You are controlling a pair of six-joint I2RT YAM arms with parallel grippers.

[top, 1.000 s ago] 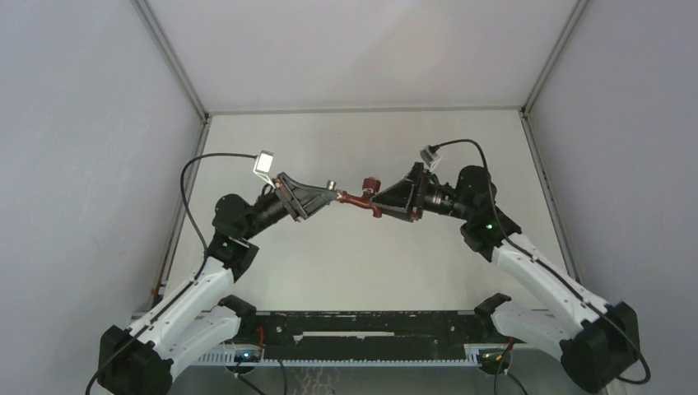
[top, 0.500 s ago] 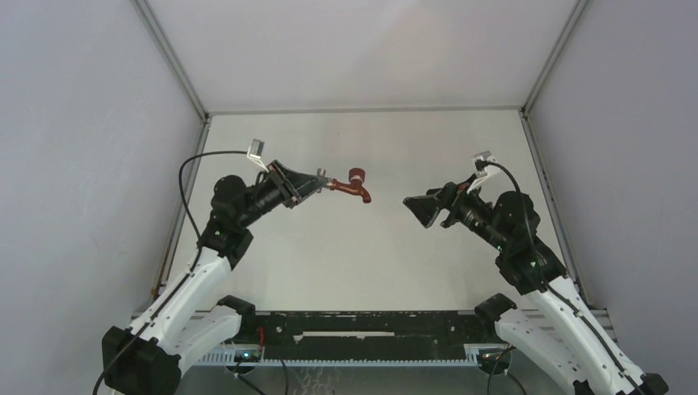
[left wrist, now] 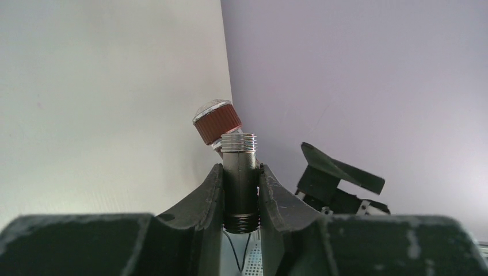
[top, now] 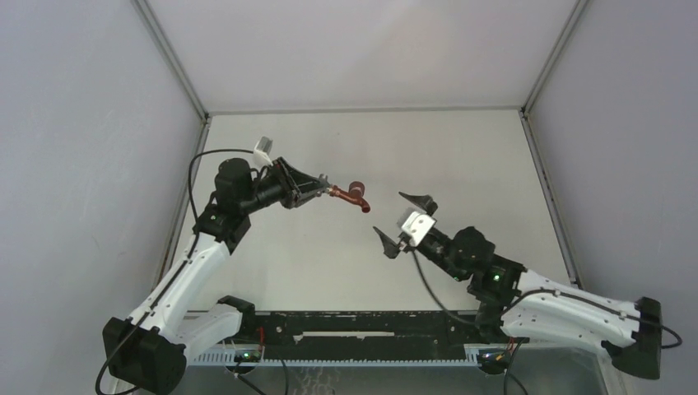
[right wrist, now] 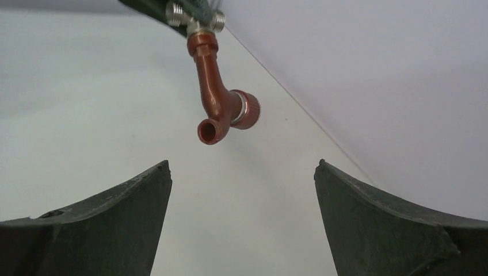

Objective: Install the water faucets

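right claw (top: 403, 220): has opened fully since a second ago and turned its wrist a lot. It now is up in the air over the right half of the counter (top: 329, 271), well apart from the faucet and pointing back at it. Jaws are spread wide with nothing between them.
left claw (top: 323, 188): roughly where it was a second ago, wrist turned a bit. Jaws are nearly closed, pinching the fitting (left wrist: 239, 142) from both sides.
fitting: silvery threaded metal piece, upright between the left fingers in the left wrist view, with its threaded end poking past the fingertips.
faucet: reddish-brown, hanging off the far end of the fitting in the air above the counter, left of centre. It is carried only by the left claw, through the fitting.
spout (right wrist: 208, 131): the open mouth faces the right wrist camera, above the gap between the right fingers.
knob (right wrist: 247, 109): red-brown cap with a silvery ring, sticking out sideways at the bend.
joint: the faucet looks seated in the fitting; how far it is threaded in I can't tell from these views.
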